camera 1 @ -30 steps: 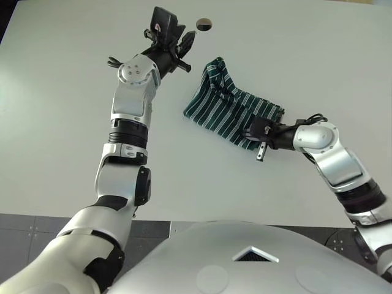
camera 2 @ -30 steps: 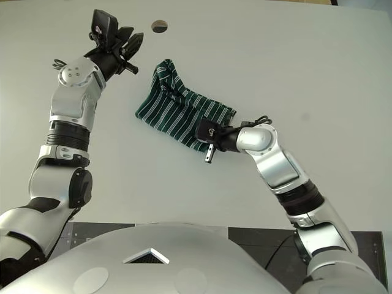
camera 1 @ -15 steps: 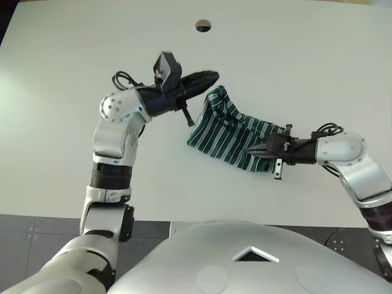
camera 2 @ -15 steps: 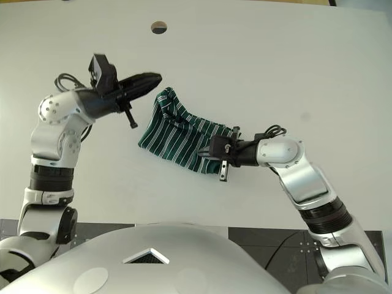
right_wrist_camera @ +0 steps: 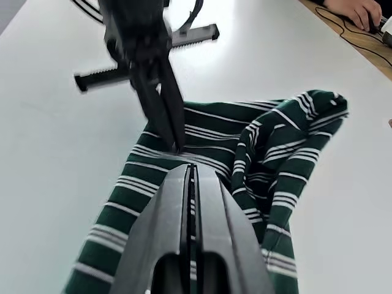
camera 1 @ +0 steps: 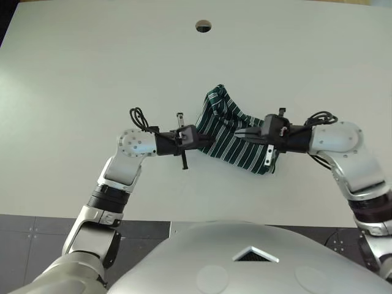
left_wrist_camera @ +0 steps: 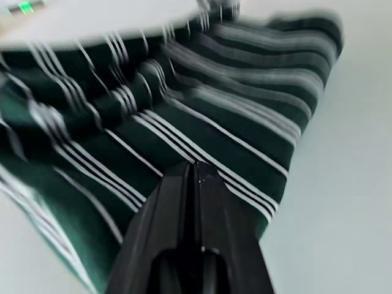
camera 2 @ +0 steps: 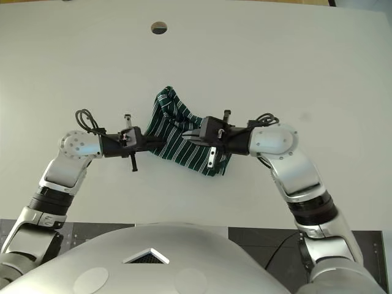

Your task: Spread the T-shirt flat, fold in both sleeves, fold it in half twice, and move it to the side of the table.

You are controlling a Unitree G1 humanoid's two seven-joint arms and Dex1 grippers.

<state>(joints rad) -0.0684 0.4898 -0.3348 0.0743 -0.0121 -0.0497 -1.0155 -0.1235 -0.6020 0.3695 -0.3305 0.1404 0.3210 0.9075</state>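
Observation:
A green T-shirt (camera 1: pixel 228 119) with white stripes lies crumpled in the middle of the white table (camera 1: pixel 79 73). My left gripper (camera 1: pixel 207 141) comes in low from the left. It is shut, and its tips rest on the shirt's near left edge (left_wrist_camera: pixel 245 122). My right gripper (camera 1: pixel 239 133) reaches in from the right over the cloth and is shut on a fold of the shirt (right_wrist_camera: pixel 275 159). The two grippers' tips almost meet over the shirt; the left gripper (right_wrist_camera: pixel 174 141) points across toward the right gripper (right_wrist_camera: pixel 190 166).
A small round hole (camera 1: pixel 203 26) sits in the tabletop far behind the shirt. The table's front edge (camera 1: pixel 184 218) runs close below both arms. Bare white surface lies to the left, right and back.
My left arm has swung down from the far side of the table to the shirt's near left edge. My right gripper has risen over the shirt, which is now more bunched.

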